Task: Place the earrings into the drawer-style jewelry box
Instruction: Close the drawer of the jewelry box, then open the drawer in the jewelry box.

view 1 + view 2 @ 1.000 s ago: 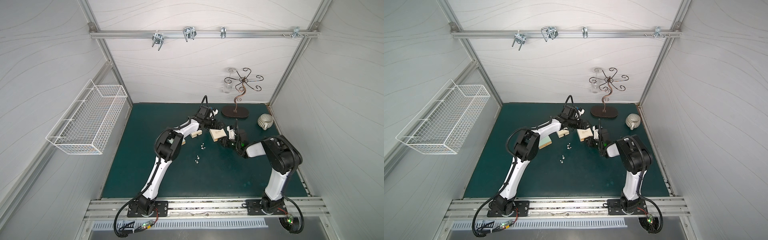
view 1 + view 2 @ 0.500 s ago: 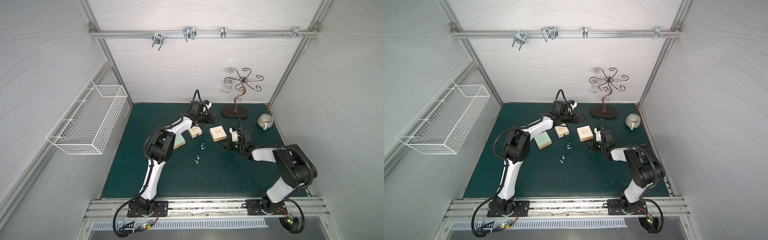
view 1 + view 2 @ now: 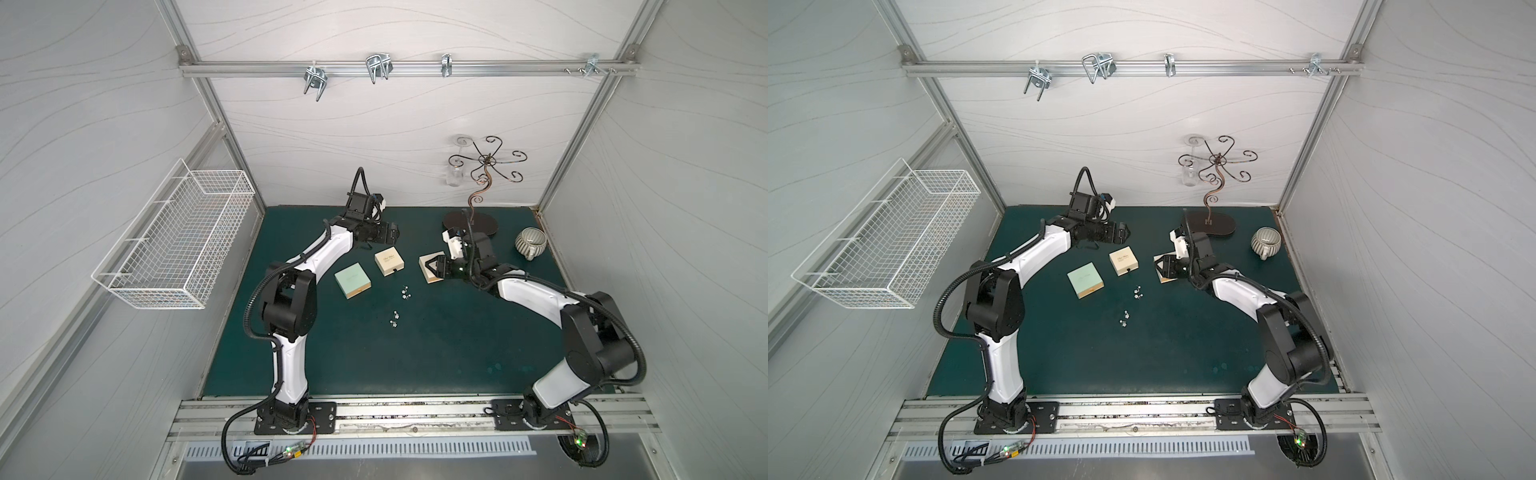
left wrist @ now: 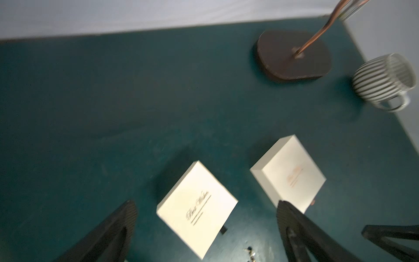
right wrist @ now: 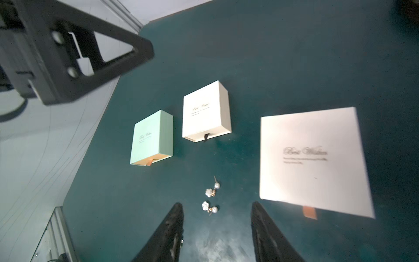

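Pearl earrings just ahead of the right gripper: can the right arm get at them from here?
Probably yes. The right gripper is open, the pearl earrings lie on bare mat just beyond its fingertips, and the white drawer box sits aside, not between.

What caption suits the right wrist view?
Open right pincer aimed at earrings on the mat beside a white drawer box.

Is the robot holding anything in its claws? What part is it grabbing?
No, nothing is held. The left gripper and right gripper are both open and empty; the earrings lie loose on the green mat, untouched.
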{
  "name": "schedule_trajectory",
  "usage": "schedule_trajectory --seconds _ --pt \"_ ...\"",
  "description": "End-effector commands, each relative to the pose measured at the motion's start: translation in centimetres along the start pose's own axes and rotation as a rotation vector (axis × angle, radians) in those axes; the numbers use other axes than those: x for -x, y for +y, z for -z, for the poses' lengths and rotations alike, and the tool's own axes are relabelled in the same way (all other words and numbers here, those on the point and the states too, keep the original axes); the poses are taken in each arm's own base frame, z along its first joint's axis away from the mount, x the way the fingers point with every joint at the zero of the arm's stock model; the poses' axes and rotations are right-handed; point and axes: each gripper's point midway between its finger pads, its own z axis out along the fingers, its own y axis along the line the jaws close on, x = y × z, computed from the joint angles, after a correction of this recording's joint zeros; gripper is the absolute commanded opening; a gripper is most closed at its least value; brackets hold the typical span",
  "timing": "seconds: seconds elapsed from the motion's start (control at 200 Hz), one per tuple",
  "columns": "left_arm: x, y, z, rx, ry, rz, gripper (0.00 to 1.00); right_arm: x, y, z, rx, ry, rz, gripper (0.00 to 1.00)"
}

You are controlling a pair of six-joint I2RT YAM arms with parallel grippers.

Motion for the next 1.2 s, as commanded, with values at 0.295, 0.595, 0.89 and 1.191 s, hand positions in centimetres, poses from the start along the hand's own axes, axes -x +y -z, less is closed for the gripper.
schedule_trajectory --seconds 0.295,0.595,0.89,1.191 --pt "-4.3 4.8 -3.2 0.131 0.199 -0.047 0.99 -2.5 1.1 -7.6 0.011 0.19 -0.015 0.48" --pt "-4.6 5.8 -5.1 0.157 0.238 -0.049 0.99 -3.1 0.9 -10.5 0.003 0.232 -0.024 0.45" --pt "-4.0 5.8 -5.6 0.141 0.224 -0.049 0.99 -3.8 1.0 -12.1 0.008 0.266 -0.027 0.42" --pt "-4.3 6.0 -6.0 0.127 0.233 -0.039 0.99 -4.3 0.8 -13.4 0.003 0.287 -0.029 0.36"
